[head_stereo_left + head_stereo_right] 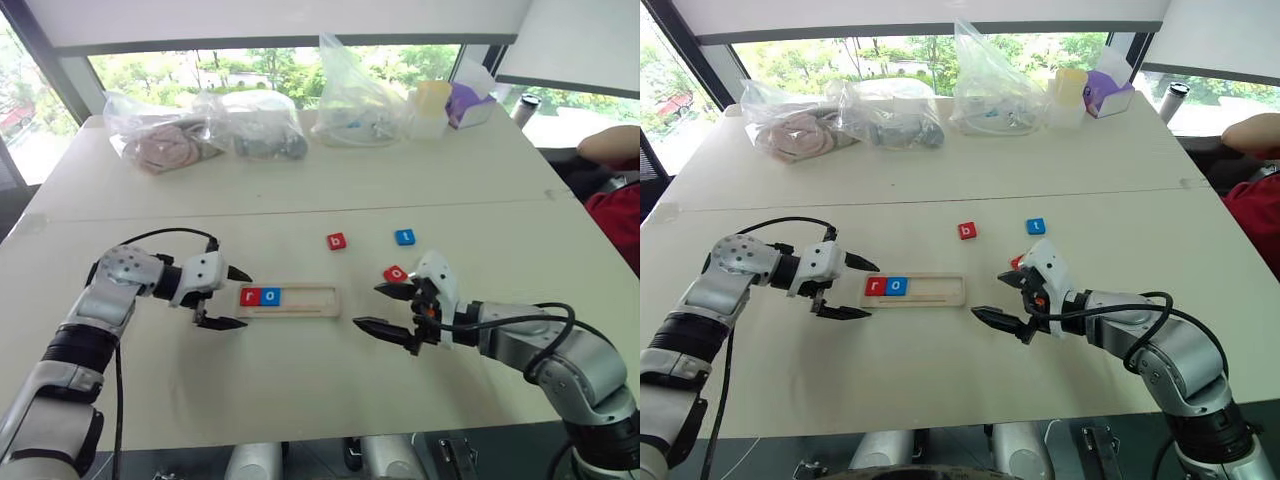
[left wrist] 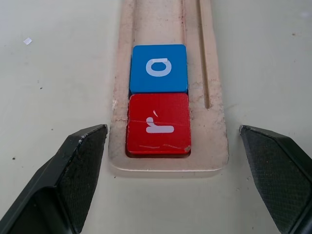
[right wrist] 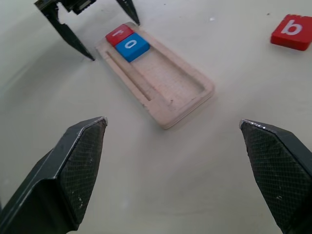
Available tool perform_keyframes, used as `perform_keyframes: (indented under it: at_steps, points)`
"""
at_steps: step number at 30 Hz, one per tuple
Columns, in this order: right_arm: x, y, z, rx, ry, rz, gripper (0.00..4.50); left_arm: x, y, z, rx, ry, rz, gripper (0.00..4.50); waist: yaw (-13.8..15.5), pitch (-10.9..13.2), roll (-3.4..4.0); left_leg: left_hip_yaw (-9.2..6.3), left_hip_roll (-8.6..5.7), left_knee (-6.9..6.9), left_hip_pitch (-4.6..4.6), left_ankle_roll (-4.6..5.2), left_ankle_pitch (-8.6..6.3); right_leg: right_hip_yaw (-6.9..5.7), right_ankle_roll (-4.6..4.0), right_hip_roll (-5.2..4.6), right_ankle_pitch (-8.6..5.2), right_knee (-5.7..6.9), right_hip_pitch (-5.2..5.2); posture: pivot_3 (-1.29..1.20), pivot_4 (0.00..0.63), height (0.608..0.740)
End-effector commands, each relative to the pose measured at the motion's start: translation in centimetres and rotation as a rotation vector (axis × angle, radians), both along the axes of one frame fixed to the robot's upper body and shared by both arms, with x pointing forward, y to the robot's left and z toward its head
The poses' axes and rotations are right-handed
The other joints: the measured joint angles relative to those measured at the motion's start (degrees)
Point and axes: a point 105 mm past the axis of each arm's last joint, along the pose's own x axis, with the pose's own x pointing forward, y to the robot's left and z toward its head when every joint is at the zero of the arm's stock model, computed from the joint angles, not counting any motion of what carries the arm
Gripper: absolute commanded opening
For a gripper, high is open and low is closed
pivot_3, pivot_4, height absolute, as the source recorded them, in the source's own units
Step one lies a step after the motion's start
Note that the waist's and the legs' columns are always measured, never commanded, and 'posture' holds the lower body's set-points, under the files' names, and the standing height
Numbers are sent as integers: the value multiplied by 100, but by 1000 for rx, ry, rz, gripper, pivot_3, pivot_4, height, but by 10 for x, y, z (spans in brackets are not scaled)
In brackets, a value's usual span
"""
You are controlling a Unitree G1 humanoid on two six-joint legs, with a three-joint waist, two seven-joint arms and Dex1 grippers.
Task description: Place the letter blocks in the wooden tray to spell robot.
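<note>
The left gripper [image 1: 224, 297] hangs just off the tray's left end, its fingers spread wide with nothing between them, pointing right and tilted down toward the bench [image 1: 300, 190]. Its arm reaches in from the near left, elbow bent, a black cable looping over the wrist. The left wrist view looks straight along the tray [image 2: 214, 141] from that end: the red r [image 2: 158, 124] sits in the first place and the blue o [image 2: 159, 68] touches it in the second, both flat inside the rim, with a thin groove running down one side of the bare floor beyond.

The right gripper [image 1: 392, 308] hovers right of the tray's right end, also spread wide and holding nothing, aimed left and slightly down. Its arm comes in from the near right, forearm low over the bench. Just behind its far finger lies a red o [image 1: 396, 273], partly hidden by the gripper. The right wrist view shows what the left one cannot: the tray's whole length with three places bare, the left gripper's black fingers beyond its far end, and the red b [image 3: 292, 31] off to one side.

From the head views, the b lies far of the tray and the blue t [image 1: 404, 237] right of it, the two well apart. Clear bags [image 1: 200, 130] line the far edge.
</note>
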Motion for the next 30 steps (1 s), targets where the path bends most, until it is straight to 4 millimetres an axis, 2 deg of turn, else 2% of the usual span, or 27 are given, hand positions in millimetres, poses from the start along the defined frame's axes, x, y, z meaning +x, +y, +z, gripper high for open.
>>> perform_keyframes:
  at_steps: [1,4,7,10,11,13,16,22,25,26,27,30]
  points:
    - [28,-6,14,-7,-109,-134,4500,-4,-1,-1,-14,33,36,4477,0,0,0,1,0,0,0,0,0,1,0,0,0,0,0,0,150,740]
    - [55,0,16,-19,-143,-247,4500,-6,9,12,-28,49,94,4477,-35,2,-2,2,2,3,-1,0,0,2,-2,2,2,0,-4,0,150,740]
    - [83,20,12,-3,-133,-331,4500,-12,19,32,-130,158,195,4477,-79,5,-9,0,8,2,-4,1,0,1,-5,9,3,8,-13,0,150,740]
    - [100,34,4,-27,-111,-372,4500,-4,27,46,-225,166,302,4477,-101,5,-10,-2,7,-1,-16,1,0,1,5,8,8,41,-40,0,150,740]
    - [103,36,1,-31,-101,-387,4500,-1,29,48,-241,164,332,4477,-100,5,-10,-6,4,-1,-15,1,0,0,7,5,8,51,-41,0,150,740]
    - [112,55,-4,-40,-78,-401,4500,5,45,64,-305,126,432,4477,-124,5,-10,-7,2,-1,-16,1,0,-1,7,4,9,55,-43,0,150,740]
    - [118,68,-8,-72,-73,-420,4500,2,56,77,-339,103,491,4477,-202,7,-13,-3,4,-1,-15,1,0,1,5,5,11,59,-49,0,150,740]
    - [127,80,-14,-100,-63,-435,4500,-16,51,81,-375,90,543,4477,-217,7,-12,-2,7,-8,-13,1,0,5,0,1,12,62,-53,0,150,740]
    - [125,86,-27,-146,-47,-411,4500,-20,44,77,-405,79,572,4477,-192,6,-14,-4,6,-7,-11,0,0,5,1,-1,11,63,-51,0,150,740]
    - [123,88,-32,-165,-47,-399,3961,-20,42,74,-410,74,585,4500,-188,6,-14,-4,6,-7,-8,1,0,5,1,0,10,62,-49,0,150,740]
    - [122,89,-34,-177,-51,-390,3654,-20,41,72,-418,72,595,4500,-188,5,-14,-4,6,-6,-5,1,0,5,-1,0,10,63,-46,0,150,740]
    - [121,93,-34,-192,-72,-382,2274,-20,36,68,-439,76,608,4500,-200,5,-15,-4,7,-6,-4,0,0,5,-1,3,10,64,-47,0,150,740]
